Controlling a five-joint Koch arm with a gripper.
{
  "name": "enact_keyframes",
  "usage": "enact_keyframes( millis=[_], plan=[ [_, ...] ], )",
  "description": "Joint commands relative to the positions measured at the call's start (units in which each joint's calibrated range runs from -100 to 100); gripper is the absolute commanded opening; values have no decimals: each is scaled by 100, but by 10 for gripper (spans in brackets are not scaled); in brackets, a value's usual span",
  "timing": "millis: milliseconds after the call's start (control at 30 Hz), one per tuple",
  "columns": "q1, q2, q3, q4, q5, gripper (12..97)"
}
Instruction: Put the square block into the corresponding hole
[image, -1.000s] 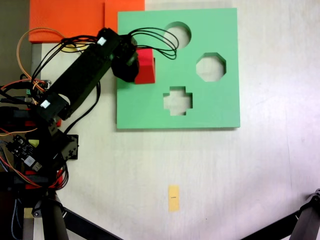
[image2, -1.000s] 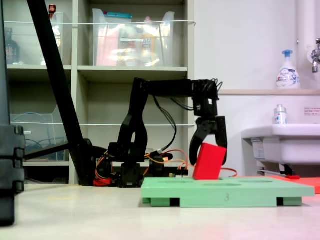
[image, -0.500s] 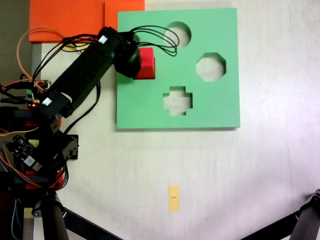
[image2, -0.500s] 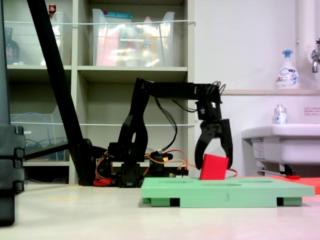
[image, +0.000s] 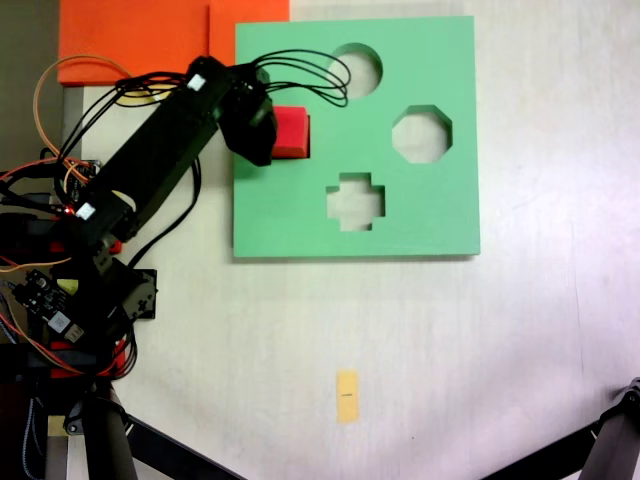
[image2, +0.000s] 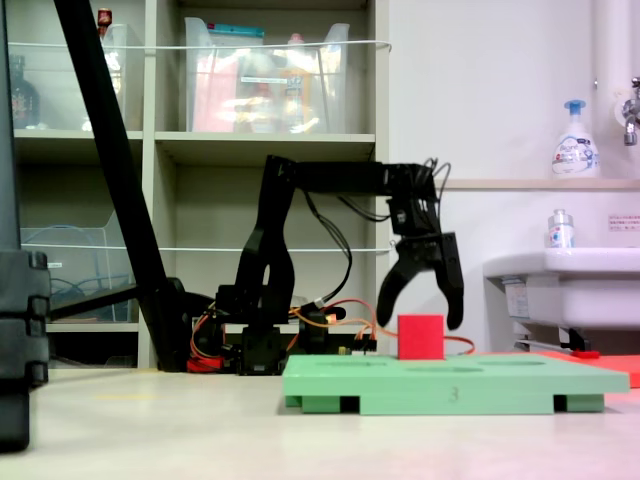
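Note:
The square block (image: 292, 133) is a small red foam cube. It stands upright and level in the left part of the green foam board (image: 400, 215). In the side-on fixed view the block (image2: 420, 338) rests with its base below the board's (image2: 450, 385) top surface. My gripper (image2: 419, 316) hangs just above it, open, with one jaw spread to each side and neither touching the cube. From above, the gripper (image: 268, 130) overlaps the cube's left edge. The corresponding hole is hidden by the block and gripper.
The board also has a round cutout (image: 357, 68), an octagonal cutout (image: 421, 133) and a cross cutout (image: 355, 200). Orange foam slabs (image: 140, 35) lie at the top left. Arm base and loose wiring (image: 60, 290) crowd the left edge. A yellow tag (image: 346, 396) lies on the table.
The tilted red block dropped and settled level in its hole. The jaws opened partway and let go of it.

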Motion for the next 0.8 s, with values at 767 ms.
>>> enact_keyframes(
  millis=[767],
  plan=[
    [-2833,-7729,-4647,5136,-7438,605]
  ],
)
